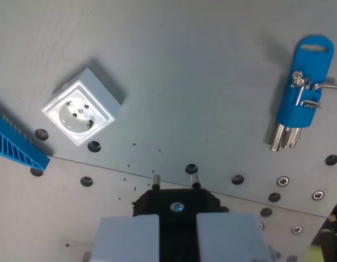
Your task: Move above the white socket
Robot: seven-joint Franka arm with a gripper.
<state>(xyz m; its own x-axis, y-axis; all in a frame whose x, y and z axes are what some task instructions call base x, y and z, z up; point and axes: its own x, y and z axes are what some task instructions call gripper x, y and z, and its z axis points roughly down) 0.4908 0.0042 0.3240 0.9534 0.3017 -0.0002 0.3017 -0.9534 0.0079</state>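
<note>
Tool (pixel 177 240) low in the wrist view, pads nearly pressed together on a black plug (pixel 176 204), pins forward, presumably carried for insertion. White socket (pixel 81 113) sits ahead and well off to the tool's left on the counter (pixel 201 65), face up. Blue hex-key holder (pixel 302 90) far right.

My wrist feed is evenly lit with a cool, bluish cast and no harsh glare. The white socket (pixel 81 113) throws a short soft shadow toward the wrist view's right. The hex key set (pixel 301 93) looks reasonably sharp, while the pale gripper (pixel 177 237) fingers at the bottom edge are soft and out of focus.
</note>
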